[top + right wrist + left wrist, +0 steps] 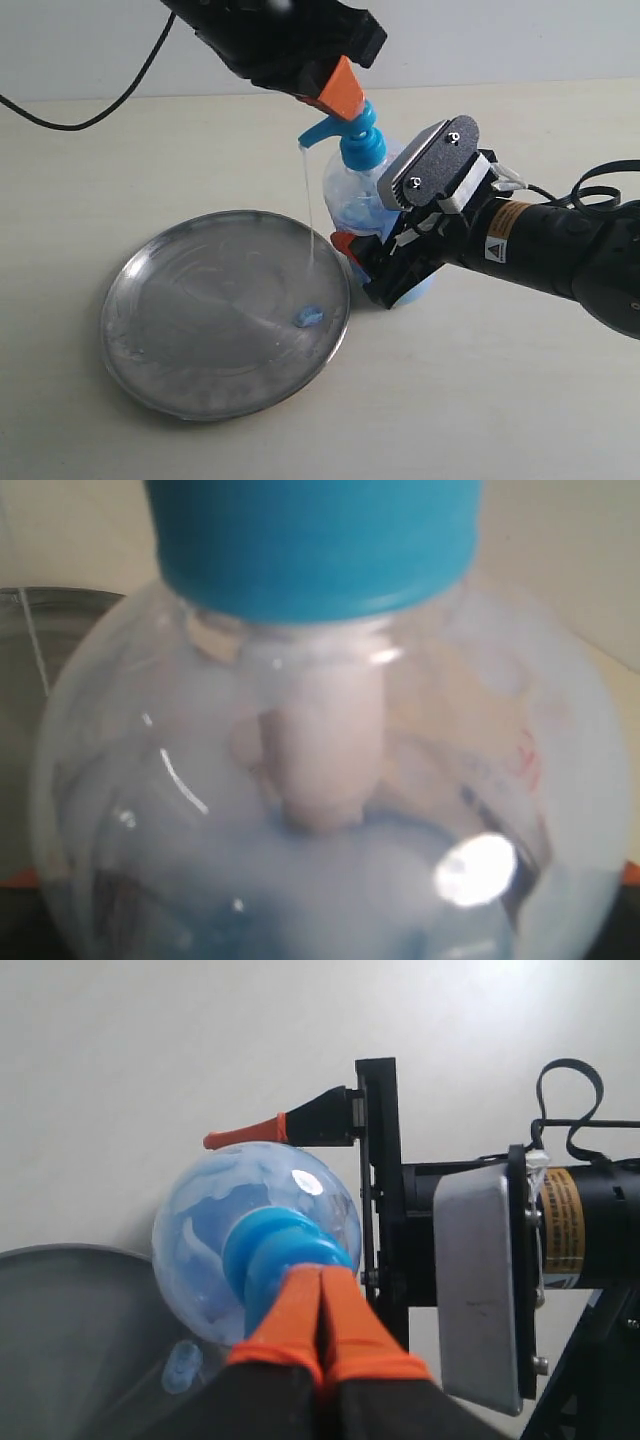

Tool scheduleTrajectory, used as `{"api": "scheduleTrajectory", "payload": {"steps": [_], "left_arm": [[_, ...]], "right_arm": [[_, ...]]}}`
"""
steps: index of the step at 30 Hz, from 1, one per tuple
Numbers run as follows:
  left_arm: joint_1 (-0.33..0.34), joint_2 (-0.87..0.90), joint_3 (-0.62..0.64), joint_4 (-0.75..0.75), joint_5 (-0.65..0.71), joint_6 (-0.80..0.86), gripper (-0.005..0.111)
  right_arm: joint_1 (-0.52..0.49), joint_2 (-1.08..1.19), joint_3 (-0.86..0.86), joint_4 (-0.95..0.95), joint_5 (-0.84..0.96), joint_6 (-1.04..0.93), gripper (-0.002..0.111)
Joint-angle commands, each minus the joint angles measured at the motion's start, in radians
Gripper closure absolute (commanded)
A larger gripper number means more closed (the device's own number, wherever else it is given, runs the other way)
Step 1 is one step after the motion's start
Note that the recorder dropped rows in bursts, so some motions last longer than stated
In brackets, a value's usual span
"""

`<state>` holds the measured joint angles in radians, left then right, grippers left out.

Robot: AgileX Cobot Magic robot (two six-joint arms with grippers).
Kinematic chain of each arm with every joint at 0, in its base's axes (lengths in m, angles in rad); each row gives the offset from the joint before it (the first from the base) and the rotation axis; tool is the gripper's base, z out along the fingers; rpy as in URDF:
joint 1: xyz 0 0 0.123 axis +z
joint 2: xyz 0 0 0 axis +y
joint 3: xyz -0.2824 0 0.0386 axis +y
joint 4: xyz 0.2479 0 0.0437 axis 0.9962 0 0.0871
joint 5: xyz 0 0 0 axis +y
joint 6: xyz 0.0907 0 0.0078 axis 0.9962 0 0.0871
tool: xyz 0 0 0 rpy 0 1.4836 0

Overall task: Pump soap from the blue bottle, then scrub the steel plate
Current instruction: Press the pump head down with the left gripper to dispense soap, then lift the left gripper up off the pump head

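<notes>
Exterior view, upper centre: your left pincer (345,95) is closed, orange tips together, pressing on the pump head (352,135) of the blue bottle (352,200). Your right pincer (382,250), at centre right of the frame, grips the bottle's clear body, jaws wide around it. A thin strand (307,200) runs from the nozzle to a soap (308,316) blob near the right rim of the steel plate (180,300), lower left on the counter (500,400).

Bright even light, soft shadows, glare spot on the blue bottle (330,810), right wrist view blurred
</notes>
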<state>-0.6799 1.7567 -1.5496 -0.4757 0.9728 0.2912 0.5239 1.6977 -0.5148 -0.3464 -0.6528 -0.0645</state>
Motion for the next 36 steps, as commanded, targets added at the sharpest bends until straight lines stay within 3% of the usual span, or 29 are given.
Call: {"api": "scheduleTrajectory", "payload": {"steps": [1,21,36], "left_arm": [[-0.007,0.085,0.119,0.099,0.027,-0.006,0.106],[-0.007,-0.015,0.125,0.101,-0.113,0.032,0.106],[-0.007,-0.146,-0.001,0.126,-0.204,0.049,0.106]], "right_arm": [[0.012,-0.001,-0.003,-0.082,-0.013,-0.014,0.108],[0.012,-0.001,-0.003,-0.080,-0.007,-0.014,0.108],[0.012,-0.001,-0.003,-0.027,0.016,-0.047,0.108]]}}
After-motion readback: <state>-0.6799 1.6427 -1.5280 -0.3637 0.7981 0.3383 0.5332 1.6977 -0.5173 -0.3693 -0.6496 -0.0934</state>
